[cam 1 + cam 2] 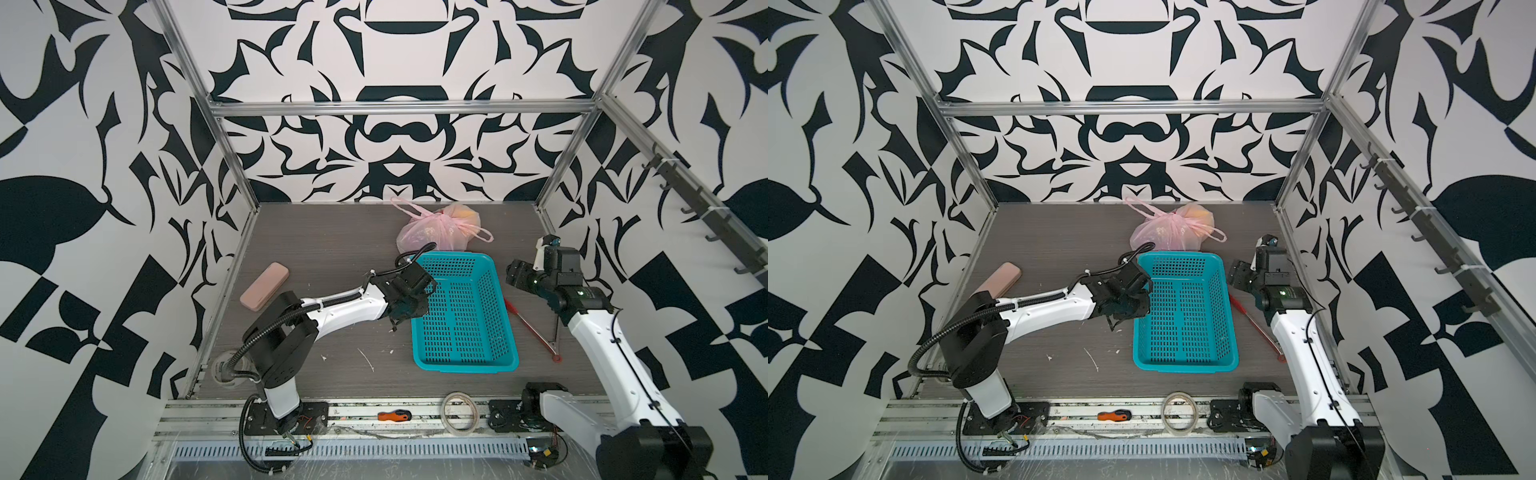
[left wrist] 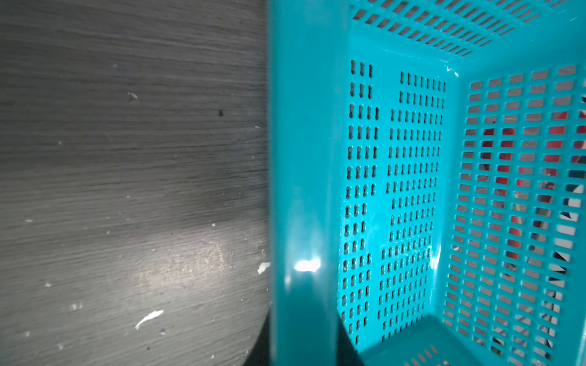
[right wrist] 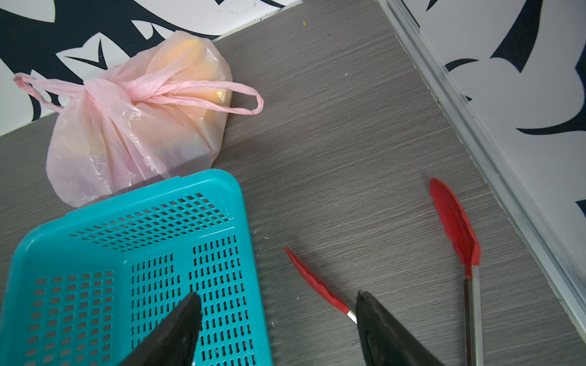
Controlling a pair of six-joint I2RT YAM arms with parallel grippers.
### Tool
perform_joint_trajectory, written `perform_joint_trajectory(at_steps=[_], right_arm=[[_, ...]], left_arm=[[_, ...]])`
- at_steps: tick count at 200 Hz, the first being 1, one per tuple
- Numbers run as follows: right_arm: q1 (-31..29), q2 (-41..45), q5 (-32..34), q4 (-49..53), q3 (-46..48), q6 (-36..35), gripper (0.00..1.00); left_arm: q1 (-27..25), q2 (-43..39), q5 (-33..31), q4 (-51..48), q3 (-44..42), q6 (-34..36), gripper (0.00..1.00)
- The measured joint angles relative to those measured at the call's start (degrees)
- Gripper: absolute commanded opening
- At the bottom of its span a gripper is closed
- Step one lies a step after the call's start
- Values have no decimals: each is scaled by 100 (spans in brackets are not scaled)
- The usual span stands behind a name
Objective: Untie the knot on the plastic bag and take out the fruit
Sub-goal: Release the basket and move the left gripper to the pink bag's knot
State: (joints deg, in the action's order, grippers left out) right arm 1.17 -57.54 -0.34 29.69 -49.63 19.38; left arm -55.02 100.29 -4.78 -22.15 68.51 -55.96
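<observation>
Pale-pink, thin and translucent, the plastic bag (image 1: 432, 232) lies on the grey wood-grain surface (image 1: 324, 249) just behind the far rim of the teal perforated plastic basket (image 1: 461, 316). Whether bag and basket touch cannot be told. The bag's two loop handles are still tied in a tight knot (image 3: 139, 92) on top. One loop sticks out away from the basket and the other lies flat on the surface. The fruit (image 3: 190, 54) shows only as blurred yellow-orange shapes through the plastic, so single pieces cannot be made out.

At the basket's left rim sits the left hand (image 1: 403, 318). Its wrist view looks straight along that rim, with dark shapes on either side of it. Whether the hand is clamped on the rim or merely closed beside it cannot be told.

The right hand (image 3: 277, 296) hangs beside the basket's right far corner with its black fingers (image 3: 177, 329) spread wide and nothing between them. A pair of red-tipped metal tongs (image 3: 456, 228) lies open on the surface along the basket's right side. A pink oblong case (image 1: 264, 286) rests well to the left of the basket. On the near side of the basket are an orange-handled screwdriver (image 1: 394, 414) and a roll of clear tape (image 1: 458, 413).
</observation>
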Motion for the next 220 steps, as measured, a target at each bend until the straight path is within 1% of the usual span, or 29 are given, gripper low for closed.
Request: perform_joint_trajectory(at_steps=[17, 23, 65, 88, 104, 133, 146, 166, 185, 202, 220], right_arm=[[0, 0, -13, 0, 20, 0, 80], [0, 0, -15, 2, 24, 0, 80], [0, 24, -76, -2, 50, 2, 80], [0, 26, -103, 0, 52, 7, 80], [0, 26, -118, -2, 52, 9, 80], [0, 26, -140, -2, 52, 17, 81], [0, 31, -153, -2, 52, 20, 81], [0, 50, -168, -2, 52, 22, 81], [0, 68, -210, -9, 52, 20, 81], [0, 74, -264, -24, 52, 17, 81], [0, 72, -319, -37, 52, 4, 81]], left_arm=[[-2, 0, -22, -2, 0, -24, 1], [-2, 0, -31, -4, 0, -28, 5], [-7, 0, -59, -20, 0, -70, 24], [-7, 0, -140, -42, 0, -72, 32], [-7, -15, -203, -85, 0, -68, 39], [-7, -129, -356, -361, 20, -13, 52], [-7, -181, -520, -667, 149, 81, 55], [37, -245, -835, -1115, 505, 310, 60], [175, -289, -1067, -1473, 975, 699, 63], [483, -269, -1078, -1617, 1480, 1239, 67], [922, -26, -922, -1779, 2339, 1882, 72]])
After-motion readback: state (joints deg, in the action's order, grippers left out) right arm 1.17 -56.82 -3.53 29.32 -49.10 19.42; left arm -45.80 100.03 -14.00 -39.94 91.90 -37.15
